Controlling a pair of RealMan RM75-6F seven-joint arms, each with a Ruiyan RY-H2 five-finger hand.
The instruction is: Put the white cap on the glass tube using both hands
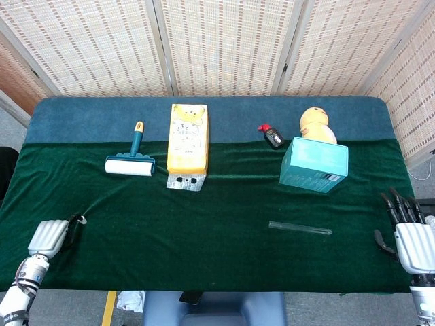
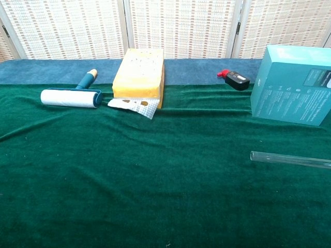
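Glass tube (image 1: pixel 300 228), clear, lying flat on the green cloth (image 1: pixel 217 210) toward the table's right front edge, before the teal box (image 1: pixel 314 165); touched by neither hand. Right hand (image 1: pixel 408 234) at the right front corner, fingers spread, grasping nothing. Left hand (image 1: pixel 51 236) at the left front edge, fingers curled; whether the small white object (image 1: pixel 81 219) at its fingertips is held, cannot tell. Lint roller (image 1: pixel 130 161), yellow carton (image 1: pixel 187 142) toward the rear.

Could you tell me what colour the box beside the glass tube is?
The box is teal, clearest in the chest view.
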